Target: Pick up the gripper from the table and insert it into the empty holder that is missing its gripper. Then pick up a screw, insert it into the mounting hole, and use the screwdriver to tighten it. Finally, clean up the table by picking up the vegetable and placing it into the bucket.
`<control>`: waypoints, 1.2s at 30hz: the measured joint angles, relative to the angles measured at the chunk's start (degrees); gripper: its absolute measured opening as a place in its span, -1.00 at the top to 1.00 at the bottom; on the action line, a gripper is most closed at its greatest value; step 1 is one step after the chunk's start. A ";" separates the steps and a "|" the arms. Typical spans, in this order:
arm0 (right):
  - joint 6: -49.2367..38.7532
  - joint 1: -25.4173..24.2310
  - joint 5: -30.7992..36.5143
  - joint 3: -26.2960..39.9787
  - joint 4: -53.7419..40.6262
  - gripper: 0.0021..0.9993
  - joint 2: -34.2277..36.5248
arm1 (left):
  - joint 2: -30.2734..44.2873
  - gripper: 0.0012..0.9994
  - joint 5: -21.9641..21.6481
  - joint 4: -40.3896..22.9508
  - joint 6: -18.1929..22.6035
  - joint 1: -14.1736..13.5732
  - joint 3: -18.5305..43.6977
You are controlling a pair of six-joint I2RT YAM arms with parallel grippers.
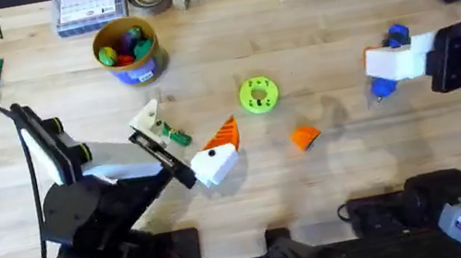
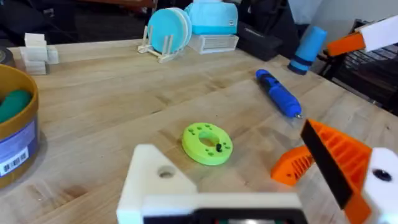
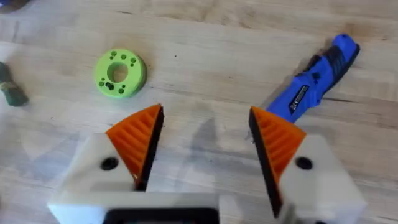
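The loose orange gripper (image 1: 305,137) lies flat on the worktop, a little toward the near edge from the middle, with bare wood all round it. In the left wrist view it (image 2: 293,167) sits just beyond the left claw's one padded finger. That left claw (image 1: 184,143) hovers low near the middle of the worktop, spread wide and holding nothing. One finger block carries its orange ribbed pad (image 1: 222,133); the other is a bare white holder (image 2: 155,180) with an open mounting hole, which is evidently the one to be filled.

The right claw (image 3: 205,146) hangs over the right part of the worktop, its two orange pads well apart and empty. The blue screwdriver (image 3: 317,81) lies on the wood just beyond it. The green vegetable (image 1: 177,136) rests beside the left claw, and the bucket (image 1: 129,50) stands toward the far edge, left of centre. A lime-green disc (image 1: 259,94) with holes, a dark screw set in it, lies between the two claws.

The wedge looks like hard, light printed plastic. It should be stiff and unlikely to crush, but small enough to skid or tip if pushed. Its ribbed face offers friction, so pinching across the two flat sides near the thick end seems safest. The thin end would then stay free to slide into the holder.
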 joint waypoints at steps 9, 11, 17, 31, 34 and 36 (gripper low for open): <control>0.00 0.00 0.00 0.00 0.00 -0.74 0.00 | 0.00 -0.99 2.60 0.02 3.07 0.00 0.00; 0.00 0.00 0.00 0.00 0.00 -0.74 0.00 | 0.01 -0.99 3.86 0.01 4.91 0.00 0.00; 0.00 0.00 0.00 0.00 -0.05 -0.74 0.01 | 0.00 -0.99 5.83 0.00 8.40 0.00 0.00; -1.31 2.03 -1.43 0.00 -10.03 -0.74 0.02 | 0.02 -0.99 6.29 -0.02 9.72 0.00 0.00; -2.69 5.28 -0.99 0.00 -13.81 -0.74 0.45 | 0.00 -0.98 6.29 -0.02 9.75 0.00 0.00; -3.14 8.15 -0.78 0.00 -14.44 -0.74 1.26 | 0.00 -0.99 6.29 -0.01 9.75 0.00 0.01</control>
